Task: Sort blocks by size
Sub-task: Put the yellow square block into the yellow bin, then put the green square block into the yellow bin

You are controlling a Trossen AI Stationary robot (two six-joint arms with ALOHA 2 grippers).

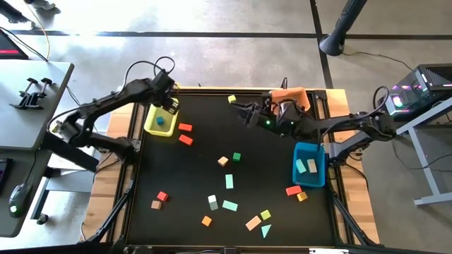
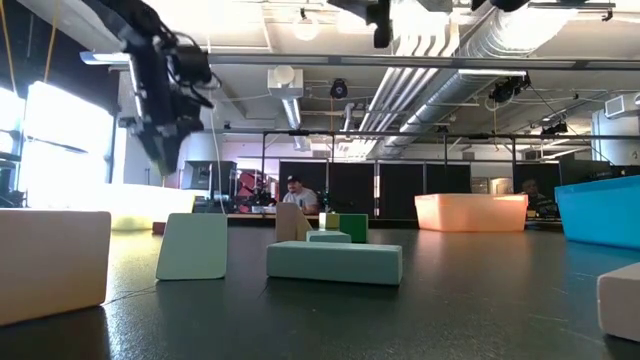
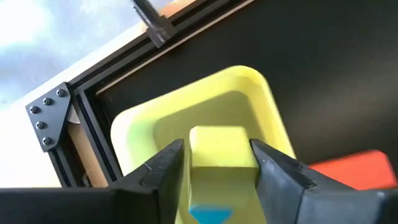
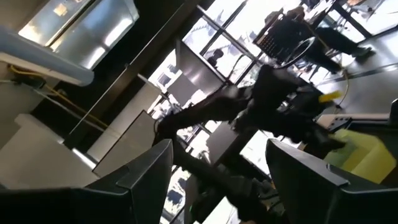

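Above the yellow bin (image 1: pixel 150 124), left end effector (image 3: pixel 217 163) brackets a yellow block (image 3: pixel 216 149).

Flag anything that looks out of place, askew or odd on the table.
Nothing is damaged or spilled. Many blocks lie scattered, unsorted, on the mat, and one small yellow block sits alone near the far edge. The left gripper hangs over the yellow bin with a yellow block between its fingers.

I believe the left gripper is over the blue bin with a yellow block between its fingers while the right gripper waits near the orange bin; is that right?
Not quite: the left gripper is over the yellow bin, not the blue bin, as the high and left wrist views show. The rest stands: a yellow block sits between its fingers, and the right gripper waits near the orange bin.
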